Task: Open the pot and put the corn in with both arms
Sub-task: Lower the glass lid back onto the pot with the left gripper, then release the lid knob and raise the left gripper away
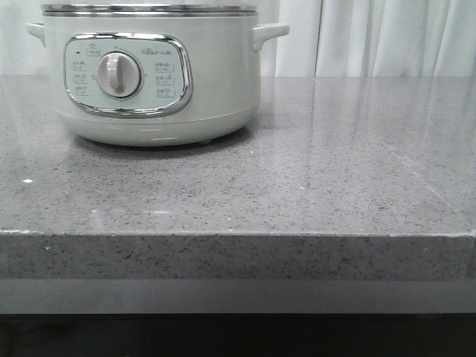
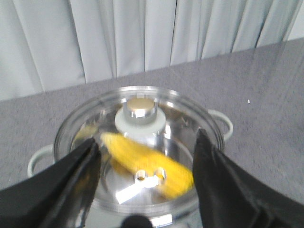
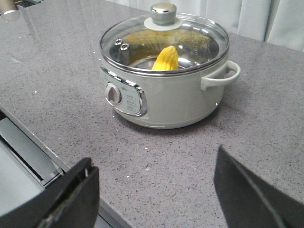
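One electric cooker (image 1: pixel 152 74) at upper left of the front view, one glass lid (image 3: pixel 164 42) seated, one corn cob (image 2: pixel 147 164) inside; left gripper (image 2: pixel 147 178) and right gripper (image 3: pixel 154 194) both released, empty.

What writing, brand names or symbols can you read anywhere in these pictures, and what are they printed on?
None can be read for sure.
Chrome-framed control panel of the pale green-grey electric pot: a small brand mark at top centre, too blurred to read.
Around the round silver dial: small boxed setting labels on both sides, too small to read.
Glass lid, yellow corn cob, grey speckled countertop: no text visible.
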